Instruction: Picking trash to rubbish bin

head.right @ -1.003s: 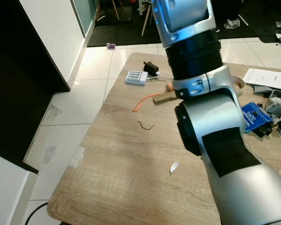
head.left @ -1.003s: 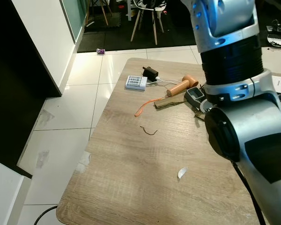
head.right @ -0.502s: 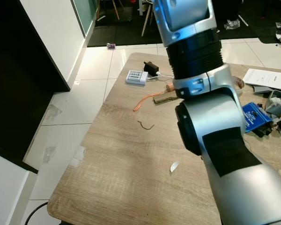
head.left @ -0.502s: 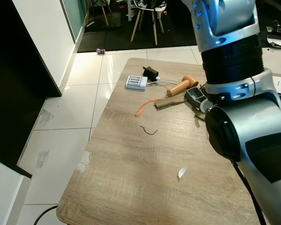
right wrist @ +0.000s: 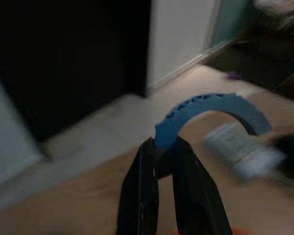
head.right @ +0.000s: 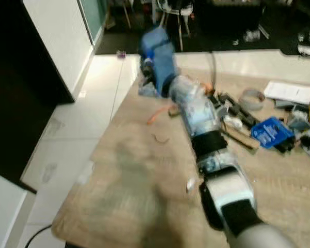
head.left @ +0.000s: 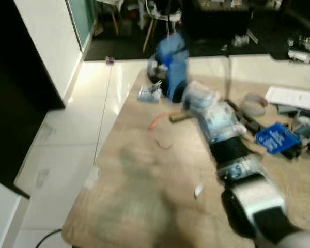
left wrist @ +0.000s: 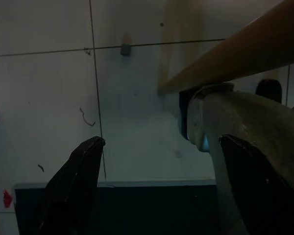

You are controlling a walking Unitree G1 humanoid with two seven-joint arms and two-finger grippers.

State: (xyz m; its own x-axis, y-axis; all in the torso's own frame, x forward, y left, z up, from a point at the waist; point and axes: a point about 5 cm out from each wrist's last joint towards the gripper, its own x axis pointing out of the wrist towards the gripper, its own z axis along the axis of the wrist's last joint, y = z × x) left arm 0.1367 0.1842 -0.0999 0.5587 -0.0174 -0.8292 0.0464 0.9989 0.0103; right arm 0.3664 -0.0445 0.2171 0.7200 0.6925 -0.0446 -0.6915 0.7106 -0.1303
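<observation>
The right pincer point(right wrist: 159, 156) is clenched on a curved blue strip point(right wrist: 210, 110), held above the far end of the wooden bench point(head.left: 144, 196), toward 12 o'clock; the head views are blurred, so the strip is hard to make out there. The left pincer point(left wrist: 161, 186) hangs released over the tiled floor point(left wrist: 44, 98) beside the bench edge

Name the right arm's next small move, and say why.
Probably carry the blue curved piece off toward a bin. The right gripper is shut on one end of it, out over the far end of the table. The views are blurred, and I see no bin.
</observation>
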